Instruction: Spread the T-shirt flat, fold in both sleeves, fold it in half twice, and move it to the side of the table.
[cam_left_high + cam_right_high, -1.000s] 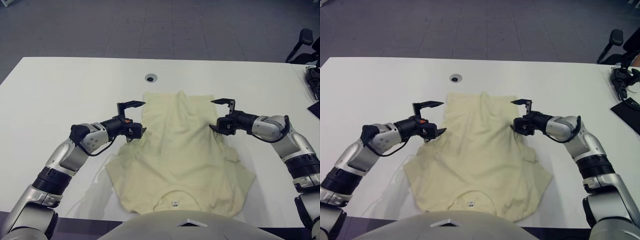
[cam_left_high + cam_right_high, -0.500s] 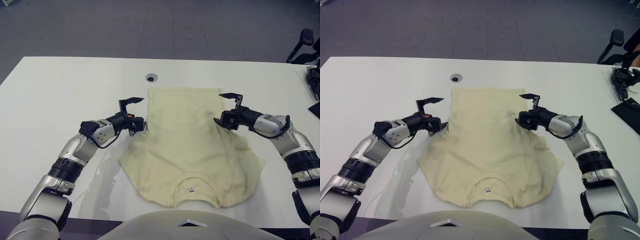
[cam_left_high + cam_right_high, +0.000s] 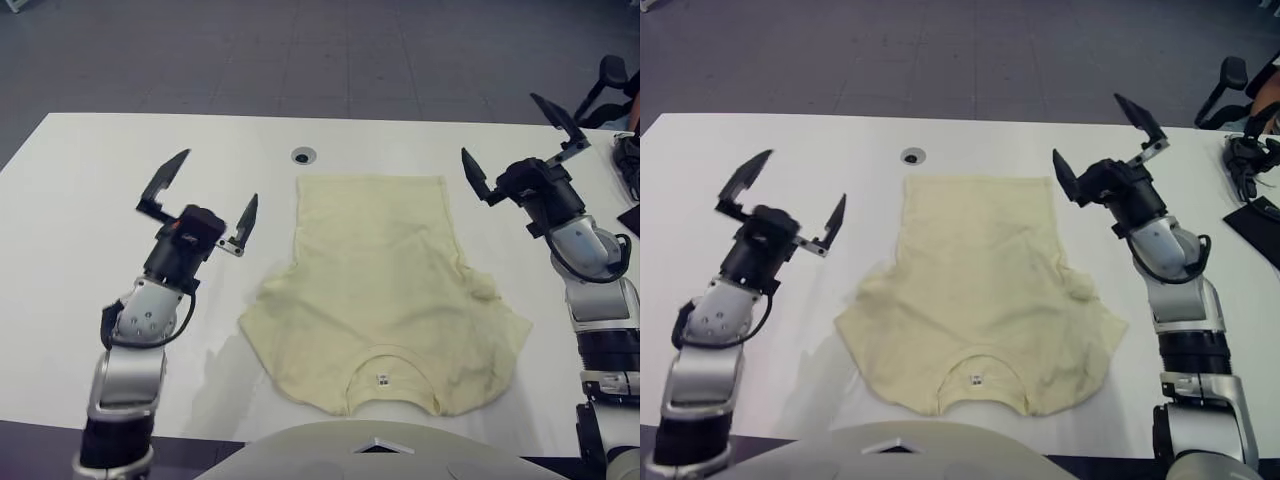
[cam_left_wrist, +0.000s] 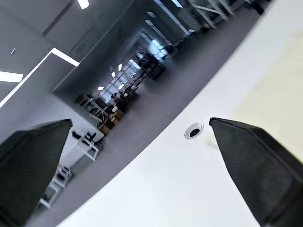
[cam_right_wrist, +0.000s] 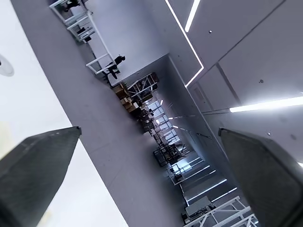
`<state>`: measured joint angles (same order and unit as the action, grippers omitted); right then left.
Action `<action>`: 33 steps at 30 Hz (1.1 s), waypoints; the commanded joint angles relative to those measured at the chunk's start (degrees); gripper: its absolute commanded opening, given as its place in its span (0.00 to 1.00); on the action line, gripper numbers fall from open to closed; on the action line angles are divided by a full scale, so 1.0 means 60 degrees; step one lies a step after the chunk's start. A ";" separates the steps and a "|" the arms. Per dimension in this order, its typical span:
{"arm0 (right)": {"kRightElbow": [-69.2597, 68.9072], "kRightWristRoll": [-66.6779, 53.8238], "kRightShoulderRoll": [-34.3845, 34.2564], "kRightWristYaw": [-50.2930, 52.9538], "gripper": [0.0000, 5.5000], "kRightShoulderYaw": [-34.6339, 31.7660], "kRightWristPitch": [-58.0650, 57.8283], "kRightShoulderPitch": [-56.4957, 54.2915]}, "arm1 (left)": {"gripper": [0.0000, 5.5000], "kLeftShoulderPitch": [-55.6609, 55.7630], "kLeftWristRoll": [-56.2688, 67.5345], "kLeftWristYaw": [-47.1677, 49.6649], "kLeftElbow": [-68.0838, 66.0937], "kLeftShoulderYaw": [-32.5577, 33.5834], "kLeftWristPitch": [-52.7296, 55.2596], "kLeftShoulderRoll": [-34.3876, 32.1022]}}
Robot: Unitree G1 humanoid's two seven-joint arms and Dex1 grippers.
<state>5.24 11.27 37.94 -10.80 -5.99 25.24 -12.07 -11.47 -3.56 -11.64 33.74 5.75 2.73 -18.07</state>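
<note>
A pale yellow T-shirt (image 3: 383, 285) lies spread on the white table (image 3: 90, 200), its collar at the near edge and its hem at the far side. Both sleeves lie spread out to the sides. My left gripper (image 3: 202, 200) is open, raised above the table to the left of the shirt, holding nothing. My right gripper (image 3: 520, 138) is open too, lifted above the table off the shirt's far right corner. In the left wrist view, a strip of the shirt (image 4: 279, 80) shows beside one finger (image 4: 258, 170).
A round cable grommet (image 3: 302, 155) sits in the table just beyond the shirt's hem, also the grommet (image 4: 193, 131). Dark cables and gear (image 3: 1245, 160) lie at the table's far right corner. A chair (image 3: 600, 85) stands beyond it. Bare table surface lies left of the shirt.
Both grippers moved away from the shirt's sides, lifted off the table and tilted upward with fingers wide apart. The shirt stays flat where it lay.
</note>
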 commanded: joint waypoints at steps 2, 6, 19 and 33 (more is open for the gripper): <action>-0.0587 -0.0699 -0.0297 -0.0266 0.98 -0.0285 -0.0235 0.0887 | 0.98 -0.3089 0.2712 0.1025 0.1029 -0.0406 0.1622 0.2599; -0.0804 -0.0785 -0.0317 -0.0353 0.98 -0.0394 -0.0396 0.0929 | 0.98 -0.4346 0.4478 0.0998 0.1194 -0.0100 0.2017 0.3276; -0.0963 -0.0743 -0.0431 -0.0678 0.98 -0.0276 -0.0509 0.0747 | 0.75 -0.5939 0.6963 0.1307 0.0560 -0.0716 0.4057 0.3495; -0.1031 -0.0583 -0.0600 -0.0727 0.98 -0.0193 -0.0575 0.0654 | 0.26 -0.5870 0.6973 0.1759 0.0315 -0.0729 0.4140 0.3437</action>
<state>-0.23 7.42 34.55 -15.00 -7.17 22.38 -7.05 -45.44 39.06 -3.01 38.50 1.62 25.18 3.03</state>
